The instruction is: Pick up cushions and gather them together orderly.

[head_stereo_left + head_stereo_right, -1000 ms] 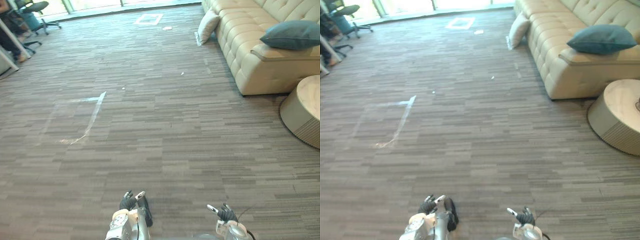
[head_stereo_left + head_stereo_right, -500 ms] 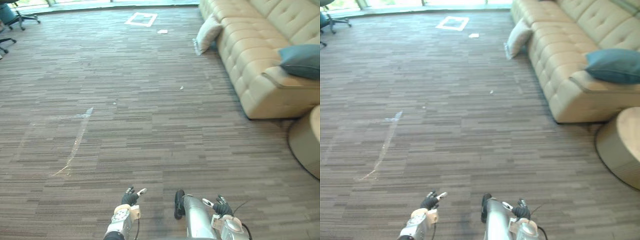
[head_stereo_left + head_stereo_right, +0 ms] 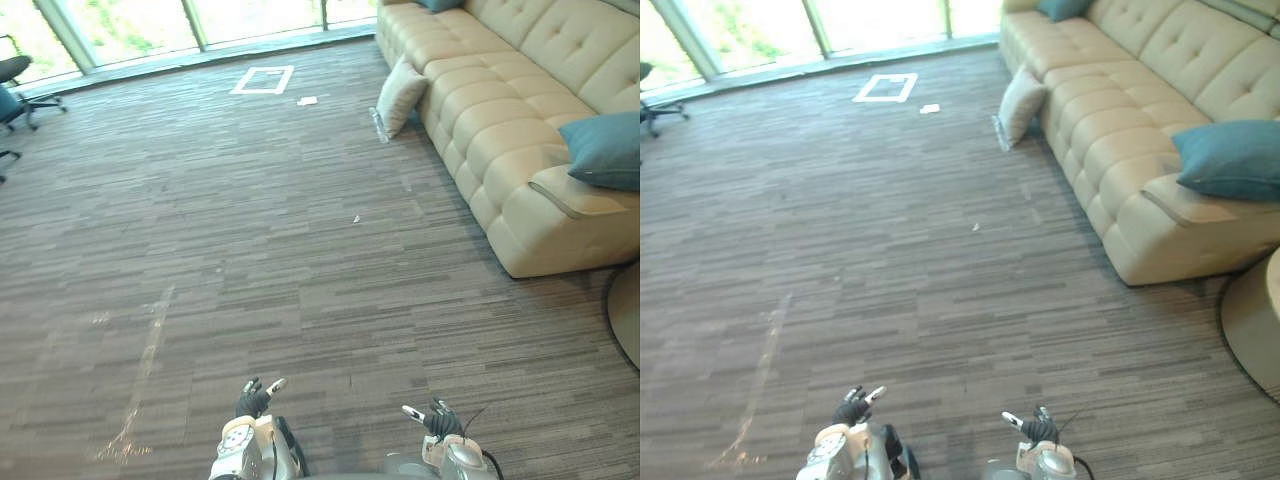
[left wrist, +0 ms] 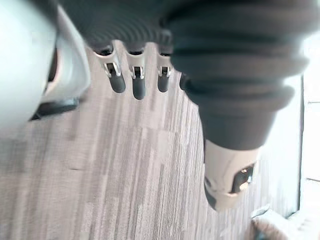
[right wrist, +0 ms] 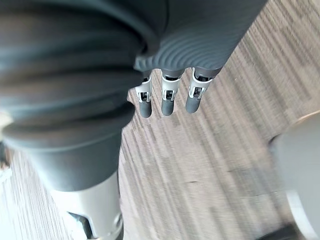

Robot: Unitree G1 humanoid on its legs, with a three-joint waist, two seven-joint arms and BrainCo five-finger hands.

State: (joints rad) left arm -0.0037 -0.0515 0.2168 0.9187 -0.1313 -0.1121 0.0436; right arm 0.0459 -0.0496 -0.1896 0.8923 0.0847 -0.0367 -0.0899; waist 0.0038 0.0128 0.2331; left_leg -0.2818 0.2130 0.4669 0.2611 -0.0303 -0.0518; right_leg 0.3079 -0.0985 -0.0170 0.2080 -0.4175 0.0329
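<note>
A beige cushion (image 3: 398,95) leans on the floor against the front of the cream sofa (image 3: 490,130). A teal cushion (image 3: 606,150) lies on the sofa's near end, and another teal one (image 3: 1061,8) sits at the sofa's far end. My left hand (image 3: 255,402) and right hand (image 3: 434,420) hang low at the bottom of the eye views, far from the cushions. Both are open and hold nothing, their fingers (image 4: 136,77) relaxed over bare carpet, as the right fingers (image 5: 168,95) also show.
A round beige table (image 3: 1255,330) stands at the right edge, close to the sofa's near end. Office chairs (image 3: 15,90) are at the far left by the windows. A white tape square (image 3: 263,79) and tape marks (image 3: 140,375) lie on the carpet.
The camera has turned and moved forward: the sofa and cushions sit nearer and more centred, and the windows have come into view. Both hands stay low and open.
</note>
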